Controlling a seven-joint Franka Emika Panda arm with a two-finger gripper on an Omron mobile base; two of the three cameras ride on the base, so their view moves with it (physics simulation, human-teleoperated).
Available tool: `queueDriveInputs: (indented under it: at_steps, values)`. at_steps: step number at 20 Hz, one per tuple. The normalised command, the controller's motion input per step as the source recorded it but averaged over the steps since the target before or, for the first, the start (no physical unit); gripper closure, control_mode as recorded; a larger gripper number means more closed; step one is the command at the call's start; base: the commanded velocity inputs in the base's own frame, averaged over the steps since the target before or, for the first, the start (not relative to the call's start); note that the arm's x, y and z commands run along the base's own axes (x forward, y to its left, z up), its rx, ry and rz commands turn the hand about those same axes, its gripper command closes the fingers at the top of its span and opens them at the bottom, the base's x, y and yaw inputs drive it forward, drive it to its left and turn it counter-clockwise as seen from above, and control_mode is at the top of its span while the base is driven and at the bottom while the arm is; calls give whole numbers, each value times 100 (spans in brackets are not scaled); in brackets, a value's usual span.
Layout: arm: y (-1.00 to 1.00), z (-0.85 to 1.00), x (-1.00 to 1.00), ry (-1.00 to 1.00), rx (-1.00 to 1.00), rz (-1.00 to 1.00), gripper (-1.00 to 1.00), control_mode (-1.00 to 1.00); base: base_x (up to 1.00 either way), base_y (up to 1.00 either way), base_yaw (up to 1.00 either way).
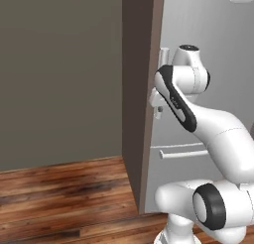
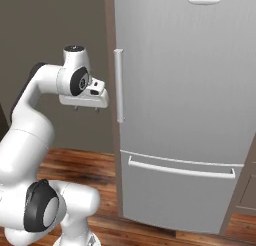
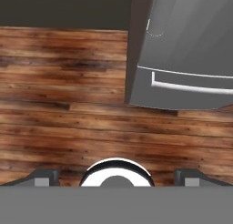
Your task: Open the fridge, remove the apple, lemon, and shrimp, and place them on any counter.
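Note:
The tall light-grey fridge (image 2: 190,80) stands with its door shut, and it also appears in the left base view (image 1: 213,44) and the hand view (image 3: 191,41). Its long vertical bar handle (image 2: 119,85) runs down the door's left edge. A horizontal handle (image 2: 181,170) crosses the lower drawer. My gripper (image 2: 85,109) hangs open and empty, pointing down at the floor, a short way left of the bar handle. In the hand view the gripper (image 3: 117,178) has its fingertips (image 3: 44,177) wide apart. The apple, lemon and shrimp are hidden. The counter is out of view.
A brown side panel (image 1: 141,89) borders the fridge on its left. Beyond it are a plain grey wall (image 1: 59,74) and open wooden floor (image 1: 64,198). A brown cabinet (image 2: 247,190) stands at the fridge's lower right.

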Motion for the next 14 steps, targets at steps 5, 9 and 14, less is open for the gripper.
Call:
queueDriveInputs:
  at_steps: [5, 9, 14]
  values:
    - [0, 0, 0, 0, 0, 0, -100, 100, 0, 0, 0]
    - [0, 0, 0, 0, 0, 0, -100, 100, 0, 0, 0]
    - [0, 0, 0, 0, 0, 0, -100, 100, -3, 0, 0]
